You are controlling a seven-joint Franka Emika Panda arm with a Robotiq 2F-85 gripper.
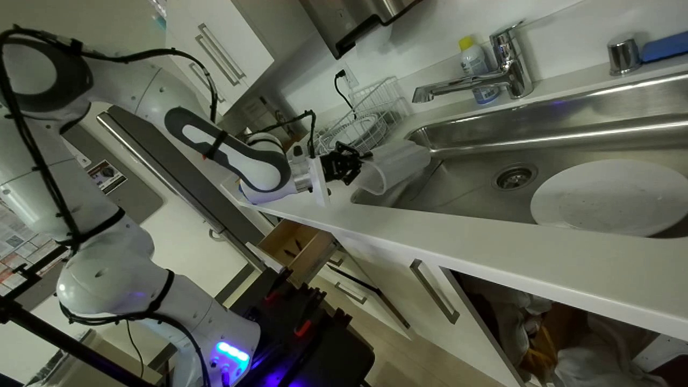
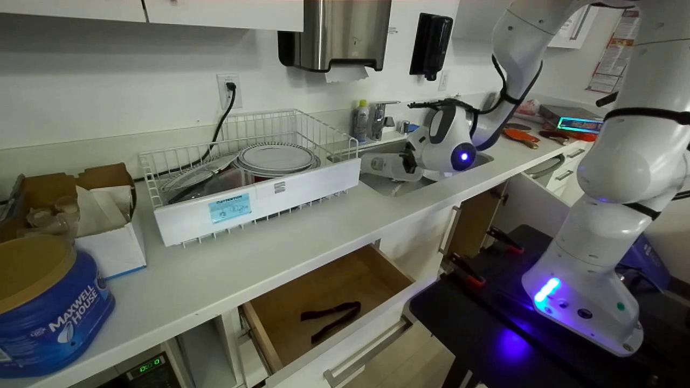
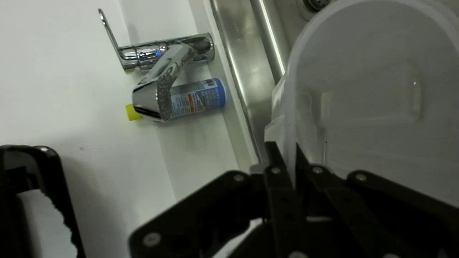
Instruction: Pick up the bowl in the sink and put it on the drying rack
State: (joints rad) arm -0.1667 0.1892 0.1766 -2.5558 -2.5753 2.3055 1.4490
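Note:
A translucent plastic container point(image 1: 402, 161), the bowl-like thing here, lies tipped on its side in the air over the sink's end nearest the rack. It also shows in an exterior view point(image 2: 384, 164) and large in the wrist view point(image 3: 365, 96), its mouth toward the camera. My gripper point(image 1: 363, 160) is shut on its rim; in the wrist view the fingertips point(image 3: 287, 154) pinch the wall between them. The steel sink point(image 1: 462, 191) also holds a large white round dish point(image 1: 613, 196). The white wire drying rack point(image 2: 302, 184) stands beside the sink, with plates and other dishes in it.
The chrome tap point(image 1: 467, 86) reaches over the sink, with a yellow-capped bottle point(image 1: 474, 59) beside it. A coffee tub point(image 2: 54, 312) and cardboard box point(image 2: 116, 242) stand beyond the rack. A drawer point(image 2: 334, 302) hangs open below. A towel dispenser point(image 2: 339, 37) is overhead.

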